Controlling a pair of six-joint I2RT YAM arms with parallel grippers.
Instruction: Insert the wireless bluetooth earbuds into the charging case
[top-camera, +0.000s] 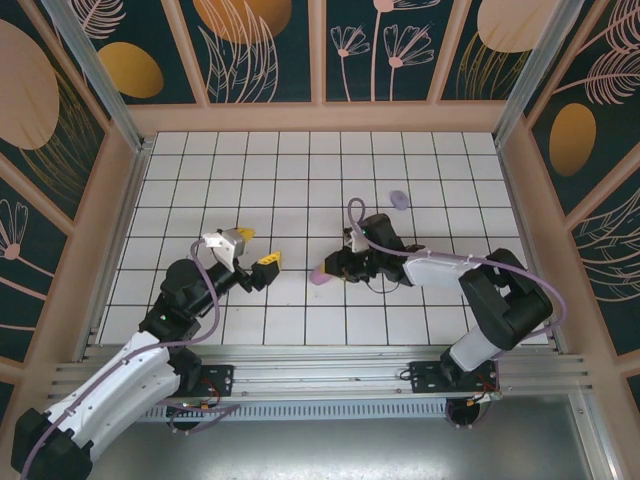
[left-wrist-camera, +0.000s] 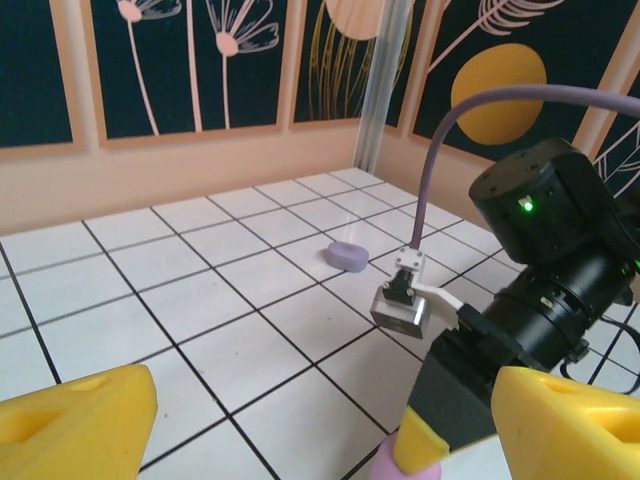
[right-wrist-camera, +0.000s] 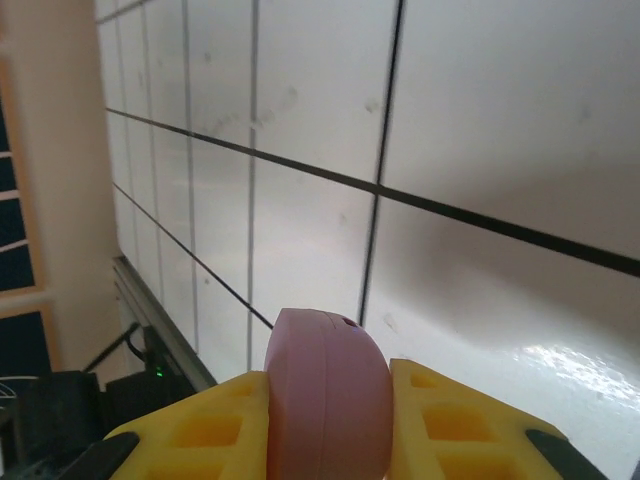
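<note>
Two claws show from the top camera. The left claw (top-camera: 256, 250) stands wide with nothing in it. The right claw (top-camera: 336, 268) is narrow and pinches a pink rounded plastic case (top-camera: 319, 277), just to the right of the left claw, over the white tiled tabletop (top-camera: 250, 170). A lavender oval plastic case (top-camera: 399, 199) lies far and right, well apart from both.

From the left wrist, the pink case peeks up low between the wide yellow fingers (left-wrist-camera: 80, 425), just ahead and a bit right.

From the right wrist, the pink case stands on edge, squeezed on its flat sides. I cannot tell if any buds are inside.
</note>
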